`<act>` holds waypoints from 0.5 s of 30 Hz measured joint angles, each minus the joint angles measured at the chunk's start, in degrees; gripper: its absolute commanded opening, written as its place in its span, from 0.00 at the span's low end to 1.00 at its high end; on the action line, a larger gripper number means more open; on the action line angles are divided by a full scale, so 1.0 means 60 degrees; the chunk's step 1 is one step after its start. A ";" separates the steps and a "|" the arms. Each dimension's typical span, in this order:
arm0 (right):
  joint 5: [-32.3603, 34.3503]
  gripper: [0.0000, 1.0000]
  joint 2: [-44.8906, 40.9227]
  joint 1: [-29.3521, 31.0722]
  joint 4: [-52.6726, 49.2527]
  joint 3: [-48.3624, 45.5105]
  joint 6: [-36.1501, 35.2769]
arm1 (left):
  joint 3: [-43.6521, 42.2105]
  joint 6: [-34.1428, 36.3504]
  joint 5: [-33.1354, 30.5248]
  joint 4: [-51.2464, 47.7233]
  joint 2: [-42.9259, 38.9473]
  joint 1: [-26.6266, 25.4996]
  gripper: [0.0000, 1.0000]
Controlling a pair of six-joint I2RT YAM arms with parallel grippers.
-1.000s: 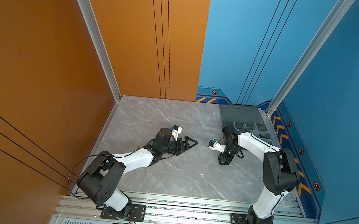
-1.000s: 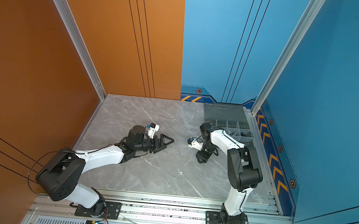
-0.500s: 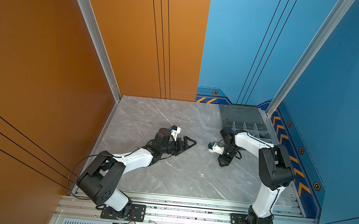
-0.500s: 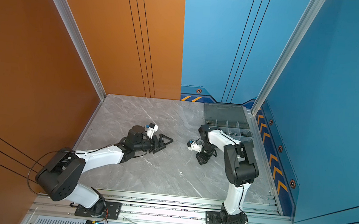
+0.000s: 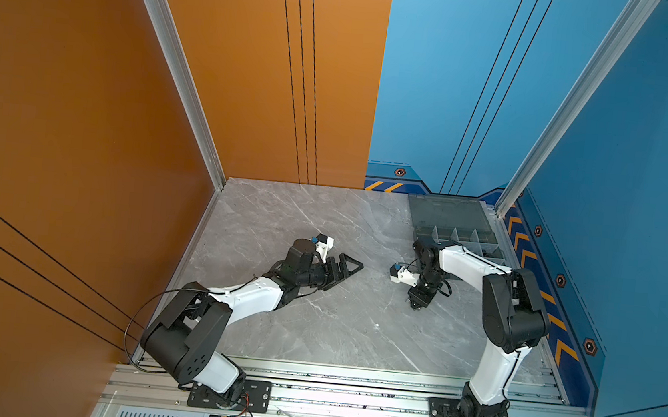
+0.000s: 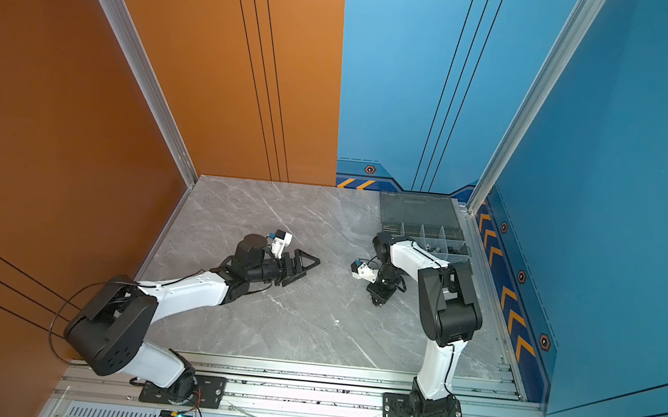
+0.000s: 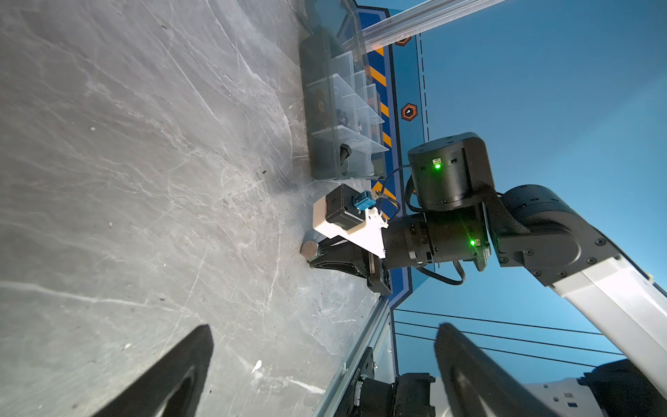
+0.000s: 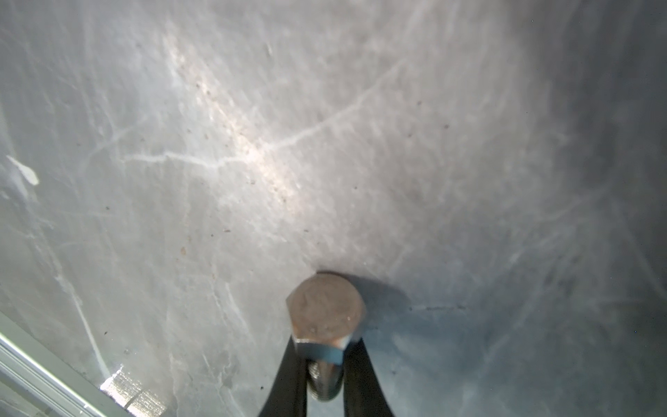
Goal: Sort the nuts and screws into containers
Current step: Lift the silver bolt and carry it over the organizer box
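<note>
My right jaws clench the bolt (image 8: 326,314) by its shank, close to the table (image 5: 313,320) right of centre, well apart from the box (image 5: 446,214) in the far right corner. My left jaws gape near centre, with open table between the arms.

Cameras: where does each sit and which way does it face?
Top views: high over the front rail, looking down on the table; left arm, right arm, left gripper, right gripper, organizer box.
Left wrist: on left arm, looks across the table at right arm and box; own fingers wide apart.
Right wrist: on right arm, looks down its fingers, shut on the silver bolt.
Shared: both wrist views show that bolt.
</note>
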 measured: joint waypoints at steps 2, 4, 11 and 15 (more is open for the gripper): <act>-0.0102 0.00 -0.0146 -0.0127 -0.0011 0.0000 0.0058 | -0.0007 0.0000 0.0000 0.0000 -0.0029 0.0004 0.98; -0.0117 0.00 -0.0474 -0.0270 -0.0025 0.0000 0.0073 | -0.0011 0.0000 0.0000 0.0004 -0.0033 0.0011 0.98; -0.0102 0.00 -0.1931 -0.1137 -0.0066 0.0036 0.0098 | -0.0029 0.0000 0.0000 0.0000 -0.0047 0.0033 0.98; -0.0080 0.00 -0.2488 -0.1982 -0.0095 0.0095 0.0095 | -0.0029 0.0004 0.0000 0.0000 -0.0047 0.0047 0.98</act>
